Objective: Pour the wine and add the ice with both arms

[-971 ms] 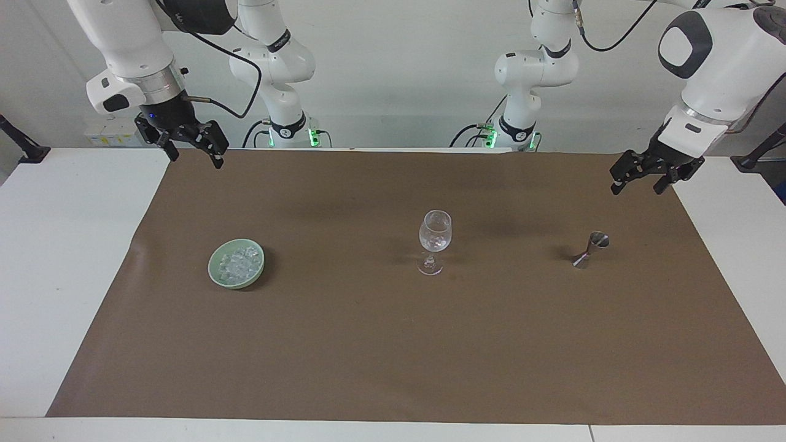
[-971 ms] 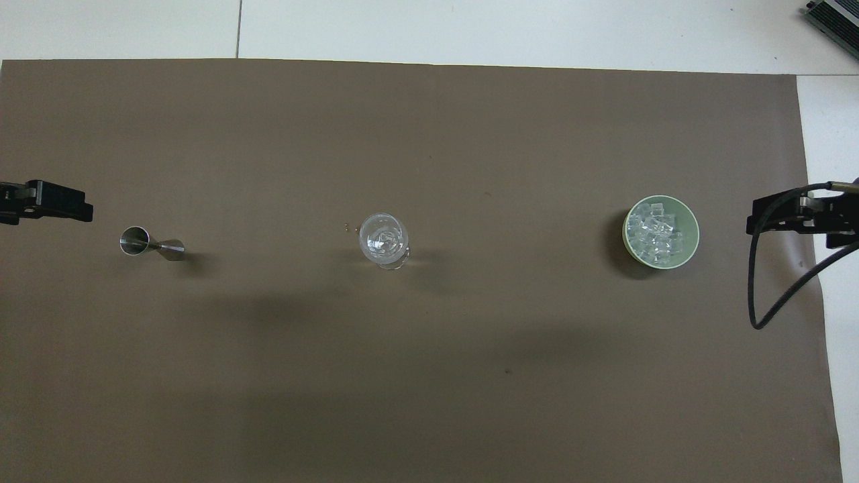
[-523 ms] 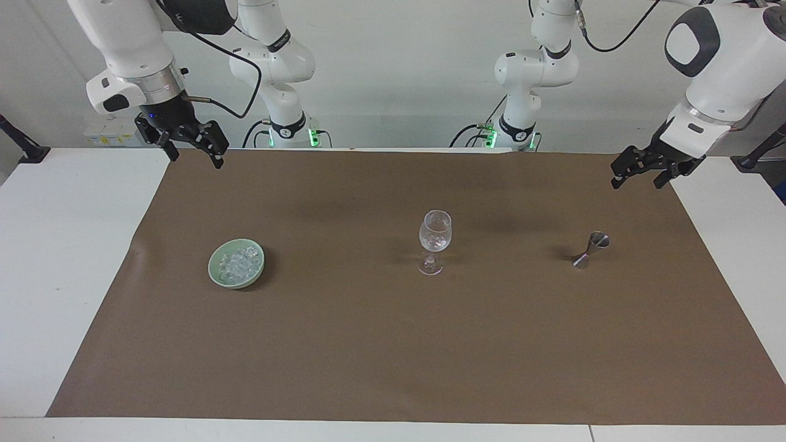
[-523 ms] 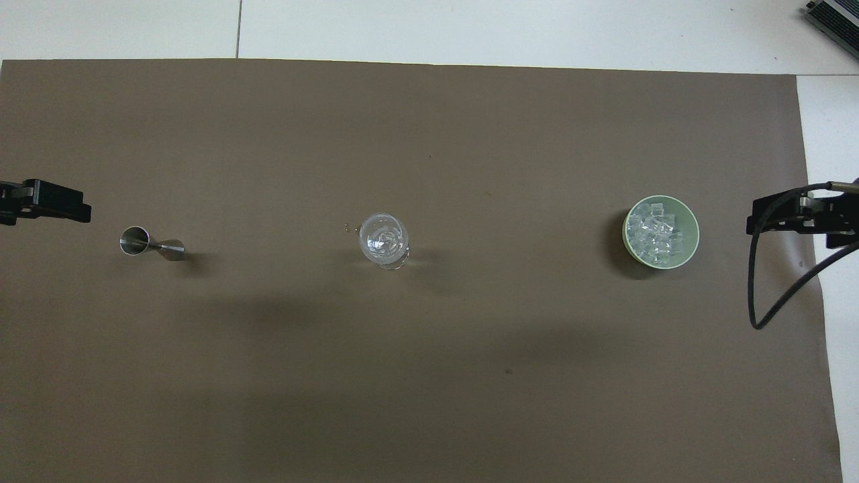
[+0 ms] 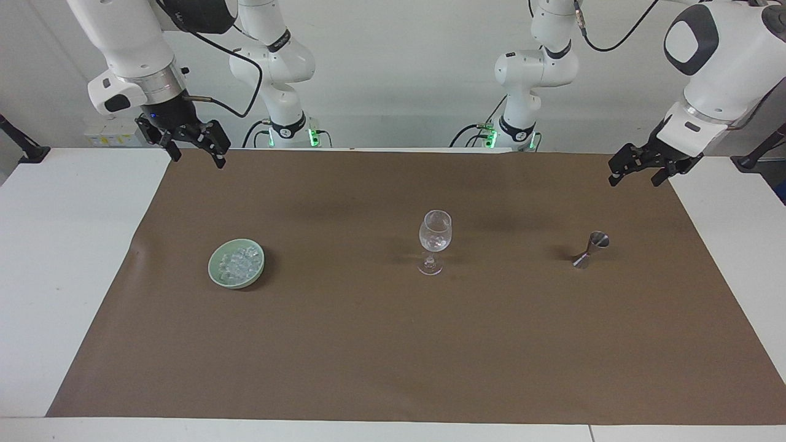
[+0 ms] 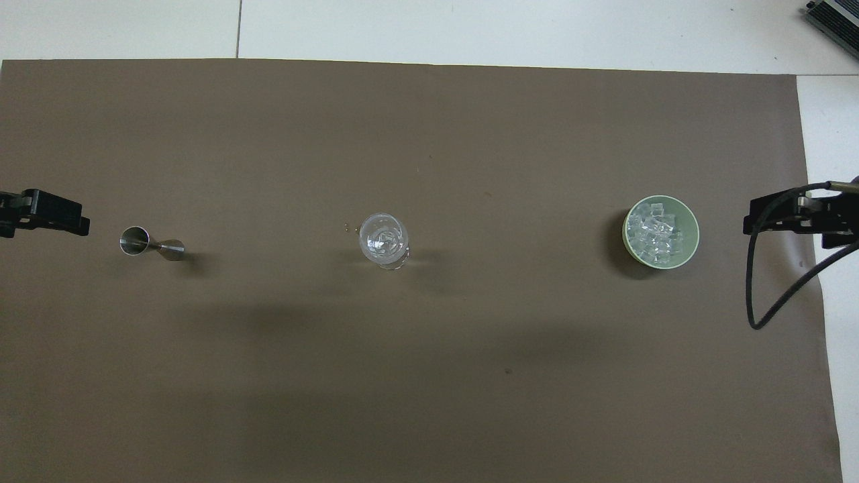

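Looking across your table, you are seeing a matte brown paper sheet (image 5: 393, 344) covering most of the smooth white tabletop (image 5: 55, 258). Three things are standing on it in a row, well apart from one another.

Your left gripper (image 5: 635, 170), black and angular on its glossy white arm with a silver wrist ring, is hanging in the air over the sheet's edge at the left arm's end of the table. Its fingers (image 5: 615, 177) are spreading wide and gripping nothing. Below those fingers and toward the table's middle, a small polished steel jigger (image 5: 590, 249), shaped like an hourglass of two cones, is standing upright; from overhead you are seeing its round open mouth (image 6: 135, 241).

Your right gripper (image 5: 195, 149), the same black two-finger make with a black cable looping off its wrist, is hovering over the sheet's edge at the right arm's end. Its fingers (image 5: 218, 158) are also standing wide, empty. Below them a shallow round pale green bowl (image 5: 216, 270) with a smooth glazed rim is sitting, and the ice (image 5: 241, 263), a heap of small clear glassy cubes, is lying inside it; overhead, the cubes (image 6: 656, 236) are filling most of the bowl.

Between jigger and bowl, clear of both sets of fingers, a transparent stemmed wine glass (image 5: 435, 236) is standing upright on its round foot.
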